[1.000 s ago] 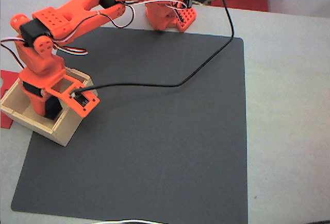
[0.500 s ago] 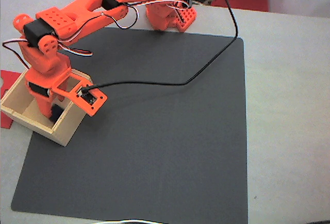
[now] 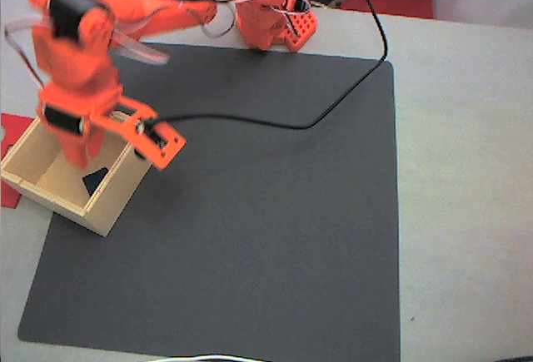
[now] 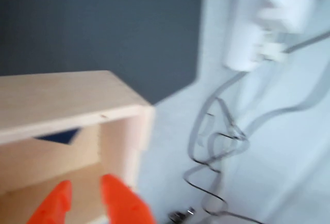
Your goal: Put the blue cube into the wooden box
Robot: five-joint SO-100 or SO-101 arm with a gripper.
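Resting inside pale plywood wooden box (image 3: 50, 200): seemingly matte blue cube (image 3: 95, 181).

Wrist view, blurred. Box (image 4: 72, 100) at left, dark mat (image 4: 103, 23) behind. Cube (image 4: 59, 137) inside box, partly hidden by wall. Gripper (image 4: 85, 195) at bottom edge over box, orange fingertips (image 4: 116, 195) slightly apart, nothing between. Grey cables (image 4: 216, 141) on pale table (image 4: 289, 172) at right.

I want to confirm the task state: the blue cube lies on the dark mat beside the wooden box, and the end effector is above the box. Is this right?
Not quite. The blue cube lies inside the wooden box, on its floor, not on the dark mat; the fixed view shows it. The end effector is above the box, as you said.
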